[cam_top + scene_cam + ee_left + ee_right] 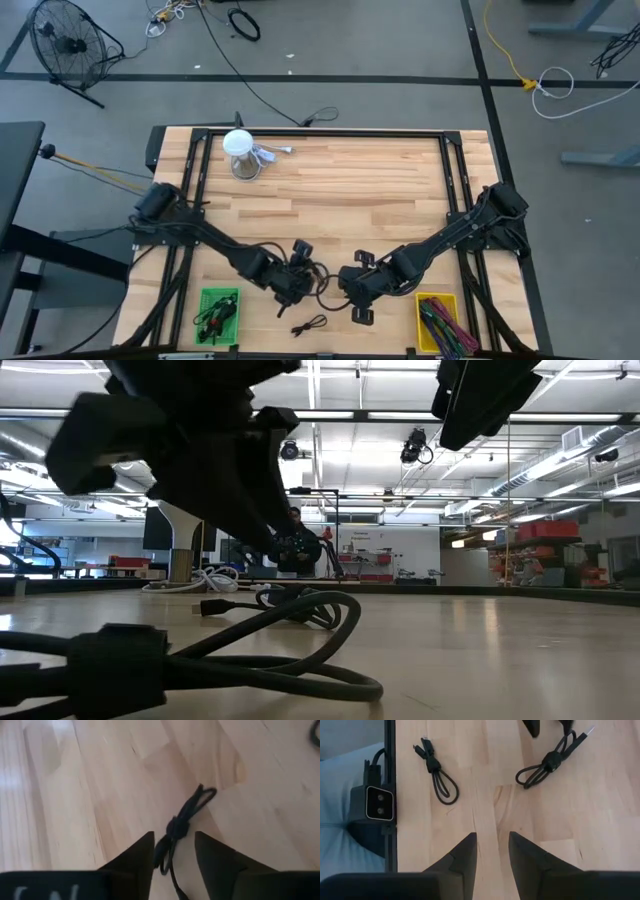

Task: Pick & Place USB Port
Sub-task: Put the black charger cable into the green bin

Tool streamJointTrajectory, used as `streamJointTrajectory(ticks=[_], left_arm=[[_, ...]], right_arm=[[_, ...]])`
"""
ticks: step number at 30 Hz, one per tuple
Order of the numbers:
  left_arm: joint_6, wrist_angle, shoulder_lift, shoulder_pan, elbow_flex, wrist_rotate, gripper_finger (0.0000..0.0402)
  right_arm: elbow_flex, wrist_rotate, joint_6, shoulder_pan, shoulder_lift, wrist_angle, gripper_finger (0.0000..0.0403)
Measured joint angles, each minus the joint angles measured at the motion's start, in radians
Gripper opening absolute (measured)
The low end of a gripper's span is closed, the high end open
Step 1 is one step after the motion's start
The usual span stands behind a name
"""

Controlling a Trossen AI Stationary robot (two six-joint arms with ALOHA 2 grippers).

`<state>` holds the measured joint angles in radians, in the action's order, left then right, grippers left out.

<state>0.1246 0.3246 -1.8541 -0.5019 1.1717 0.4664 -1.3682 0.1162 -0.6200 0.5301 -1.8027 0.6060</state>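
A black USB cable [176,827], tied in a bundle, lies flat on the wooden table near the middle of its front part [320,285]. My left gripper [173,836] is open low over it, with one finger on each side of the cable's near end. In the right wrist view the same cable [547,762] shows its metal plug [587,731]. A second tied black cable [437,772] lies closer to the table's near edge [310,325]. My right gripper [492,835] hangs open over bare wood to the right of the first cable [352,290], with nothing between its fingers.
A green bin [218,315] stands at the near left and a yellow bin [440,322] at the near right, both holding small items. A white cup-like object [240,155] with a pale cable stands at the far left. Black rails [455,200] run along the table's sides.
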Motion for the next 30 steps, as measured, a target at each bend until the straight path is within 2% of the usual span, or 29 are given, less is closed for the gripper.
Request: streamJointTrajectory(ticks=[8, 30], left_arm=[[-0.006, -0.034, -0.028, 0.043, -0.001, -0.022, 0.0183], [-0.037, -0.092, -0.13, 0.099, 0.001, -0.099, 0.0183]], right_arm=[[0.0, 0.0, 0.001, 0.0, 0.0, -0.002, 0.0111], [0.0, 0.006, 0.006, 0.0, 0.0, -0.006, 0.0111]])
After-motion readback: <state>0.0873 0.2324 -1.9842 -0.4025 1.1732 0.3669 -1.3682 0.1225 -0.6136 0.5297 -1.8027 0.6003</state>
